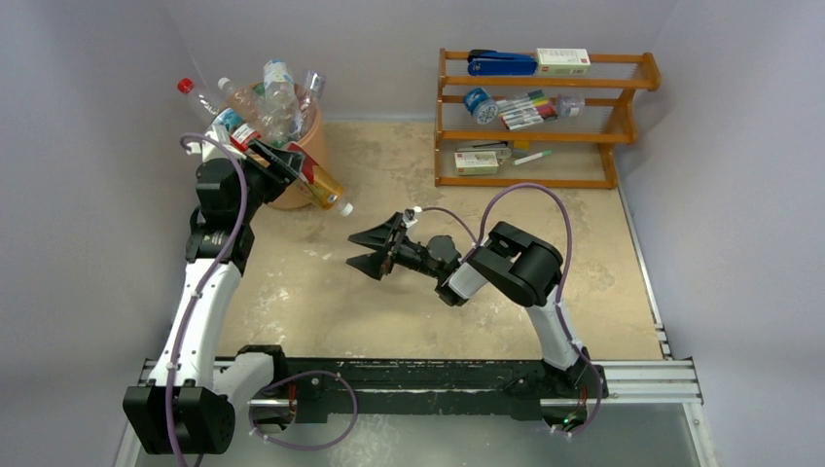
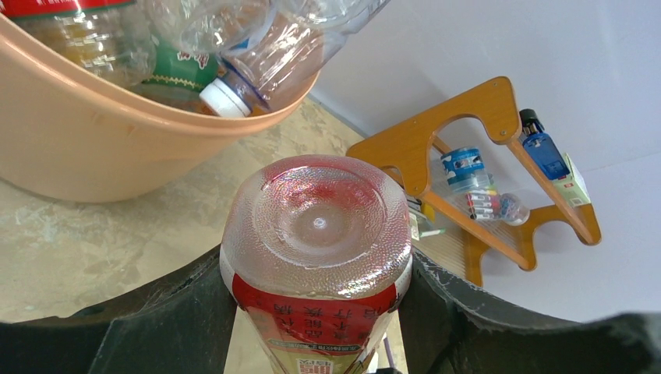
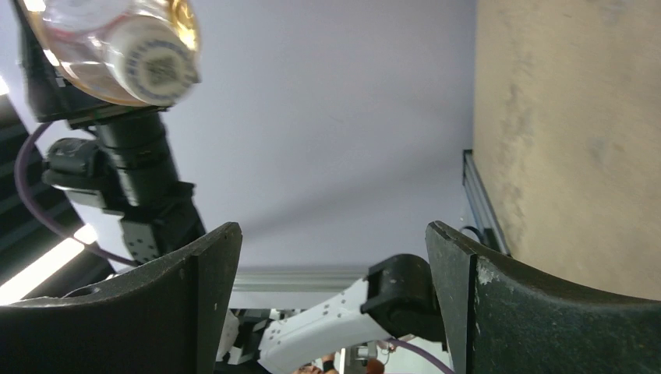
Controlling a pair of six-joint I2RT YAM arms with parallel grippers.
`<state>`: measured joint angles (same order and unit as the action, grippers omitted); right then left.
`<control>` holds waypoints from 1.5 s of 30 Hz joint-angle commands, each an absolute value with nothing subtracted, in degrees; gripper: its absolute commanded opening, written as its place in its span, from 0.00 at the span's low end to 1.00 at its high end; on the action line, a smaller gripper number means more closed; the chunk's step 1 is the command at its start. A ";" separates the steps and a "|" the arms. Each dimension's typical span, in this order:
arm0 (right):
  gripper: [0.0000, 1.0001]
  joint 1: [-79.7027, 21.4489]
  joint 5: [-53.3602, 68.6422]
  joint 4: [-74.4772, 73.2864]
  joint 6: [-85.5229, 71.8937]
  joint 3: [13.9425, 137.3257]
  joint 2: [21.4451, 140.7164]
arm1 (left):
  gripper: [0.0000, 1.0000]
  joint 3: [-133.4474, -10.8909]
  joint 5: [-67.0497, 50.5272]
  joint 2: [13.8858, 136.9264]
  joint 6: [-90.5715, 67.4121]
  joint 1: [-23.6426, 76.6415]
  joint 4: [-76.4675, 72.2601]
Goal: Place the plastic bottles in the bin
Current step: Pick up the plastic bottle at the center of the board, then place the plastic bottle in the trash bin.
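The peach-orange bin (image 1: pixel 309 146) stands at the back left, heaped with several clear plastic bottles (image 1: pixel 277 92); its rim also shows in the left wrist view (image 2: pixel 117 109). My left gripper (image 1: pixel 282 167) is shut on a boxy red-and-gold bottle (image 1: pixel 321 183), held just in front of the bin, white cap pointing right. In the left wrist view the bottle's clear base (image 2: pixel 318 226) fills the space between my fingers. Its cap shows in the right wrist view (image 3: pixel 152 62). My right gripper (image 1: pixel 372 248) is open and empty over the middle of the table, pointing left.
A brown wooden rack (image 1: pixel 545 117) with a blue stapler, boxes and markers stands at the back right; it also shows in the left wrist view (image 2: pixel 475 164). Grey walls enclose the table. A metal rail (image 1: pixel 642 375) runs along the near edge.
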<state>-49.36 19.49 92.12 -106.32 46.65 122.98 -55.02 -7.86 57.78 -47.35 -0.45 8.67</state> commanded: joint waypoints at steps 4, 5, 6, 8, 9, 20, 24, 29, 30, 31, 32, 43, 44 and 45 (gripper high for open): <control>0.91 -48.87 21.59 108.02 -103.94 39.24 119.67 | 0.51 -69.76 0.74 59.92 -37.82 -0.26 16.54; 0.91 -48.87 21.68 108.34 -103.52 38.06 119.31 | 0.51 -71.89 2.08 60.40 -36.52 -0.26 17.84; 0.91 -48.85 21.74 108.71 -103.31 36.61 119.06 | 0.52 -74.12 3.26 61.12 -35.52 -0.26 19.02; 0.91 -48.84 21.80 110.23 -103.18 34.80 119.02 | 0.52 -78.02 5.67 62.39 -33.69 -0.26 20.90; 0.91 -48.85 21.80 111.28 -103.29 34.02 119.29 | 0.52 -79.78 7.35 63.01 -32.95 -0.26 21.67; 0.91 -48.81 22.64 117.51 -103.83 30.32 120.95 | 0.52 -85.04 20.87 66.79 -27.51 -0.35 19.54; 0.91 -48.85 23.17 117.54 -103.21 29.95 120.76 | 0.52 -80.23 24.98 65.80 -26.64 -0.35 11.31; 0.92 -48.87 23.42 117.52 -102.30 29.16 120.94 | 0.52 -75.54 28.98 64.21 -25.63 -0.34 2.65; 0.92 -48.87 23.39 117.56 -102.30 29.06 121.06 | 0.52 -75.27 29.48 64.37 -25.40 -0.31 1.68; 0.92 -48.87 23.43 117.54 -102.28 29.08 121.23 | 0.52 -74.81 29.90 64.52 -25.13 -0.35 0.73; 0.92 -48.87 23.58 117.56 -102.30 29.16 121.35 | 0.52 -74.17 30.61 64.61 -24.92 -0.35 -0.28; 0.92 -48.87 23.65 117.35 -101.48 29.68 122.62 | 0.52 -70.47 31.47 65.45 -24.41 -0.35 -8.31; 0.92 -48.87 23.71 117.34 -101.43 29.73 122.69 | 0.52 -70.30 31.54 65.82 -24.17 -0.33 -8.82; 0.92 -48.87 23.73 117.40 -101.43 29.63 122.76 | 0.52 -69.92 31.58 66.15 -24.09 -0.35 -9.54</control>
<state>-48.99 23.09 93.97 -102.00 30.39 121.47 -70.41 30.55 65.95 -25.67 -0.34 -2.17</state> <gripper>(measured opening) 0.911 0.649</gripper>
